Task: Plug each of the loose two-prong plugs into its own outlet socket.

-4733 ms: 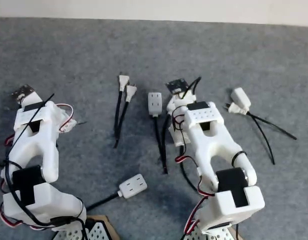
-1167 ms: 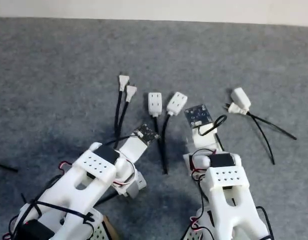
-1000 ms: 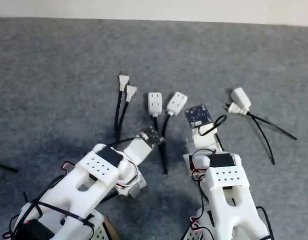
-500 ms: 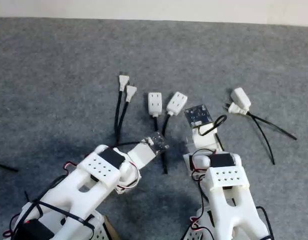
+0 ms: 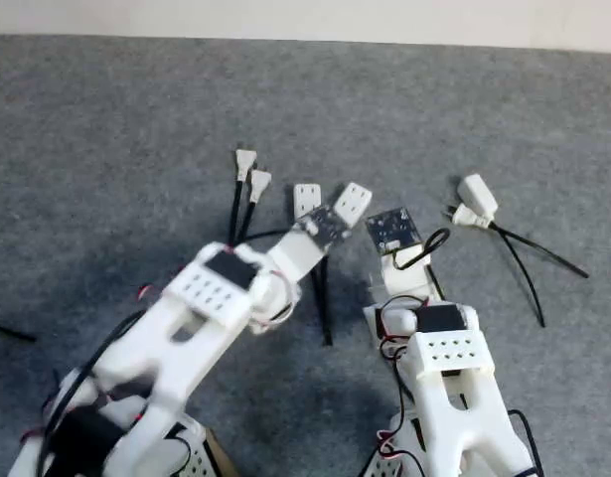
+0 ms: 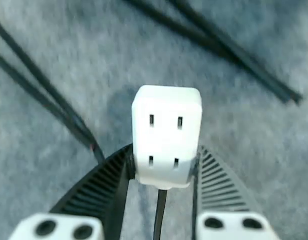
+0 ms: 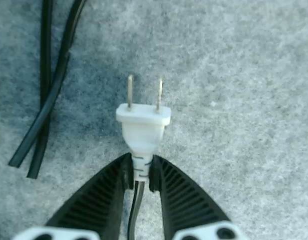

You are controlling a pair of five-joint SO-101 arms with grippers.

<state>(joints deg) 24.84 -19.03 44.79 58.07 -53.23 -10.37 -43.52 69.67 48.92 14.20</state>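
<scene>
The high view looks down over the grey table [image 5: 106, 109]. Each wrist view looks along its fingers, close up: left end effector [image 6: 163, 152] on a socket [image 6: 166, 120], right end effector [image 7: 141, 165] on a plug [image 7: 142, 122]. All share black cords [image 5: 322, 298] (which ones, unclear).

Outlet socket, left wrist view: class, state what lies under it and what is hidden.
Grey carpet shows around the outlet socket in the left end effector; the patch directly beneath is covered.
</scene>
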